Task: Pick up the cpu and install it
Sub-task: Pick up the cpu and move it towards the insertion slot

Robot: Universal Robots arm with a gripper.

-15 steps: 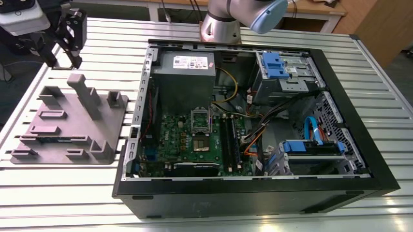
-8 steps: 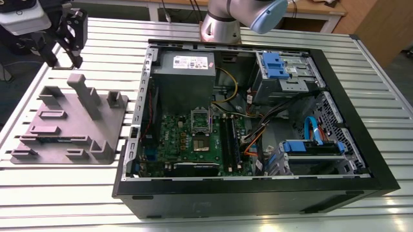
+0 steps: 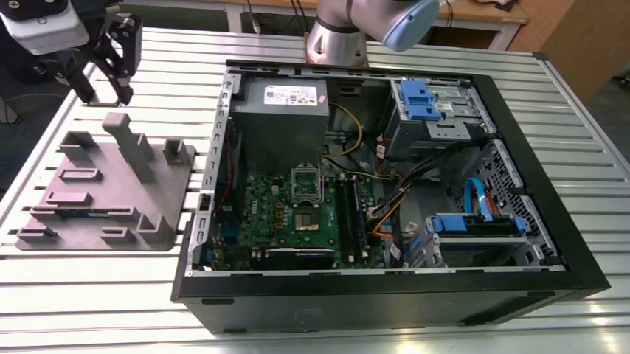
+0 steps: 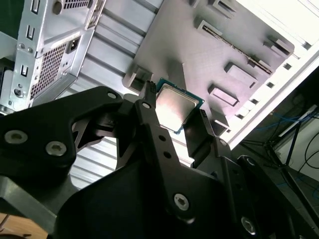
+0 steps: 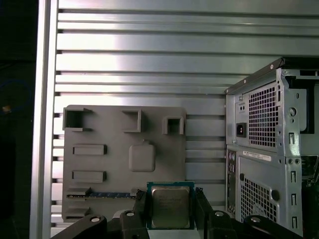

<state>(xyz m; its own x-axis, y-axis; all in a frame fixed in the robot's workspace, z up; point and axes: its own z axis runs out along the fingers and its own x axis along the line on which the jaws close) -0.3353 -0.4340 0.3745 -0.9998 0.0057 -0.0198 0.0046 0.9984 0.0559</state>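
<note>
Cpu (image 5: 170, 206) level, metal top up, in pincer (image 5: 171, 199)

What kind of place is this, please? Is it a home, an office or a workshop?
Probably a robotics lab or test bench: an open computer case lies on a slatted metal table, a grey tray sits beside it, and a robot gripper holds the cpu.

Got a slatted aluminium tabletop (image 3: 99, 295) with bright glare on the slats, light wooden desk (image 3: 482, 13) behind it, brown wooden panel (image 3: 580, 44) toward the exterior view's right, tangled cables (image 4: 299, 122) over dark floor (image 5: 17, 149).
</note>
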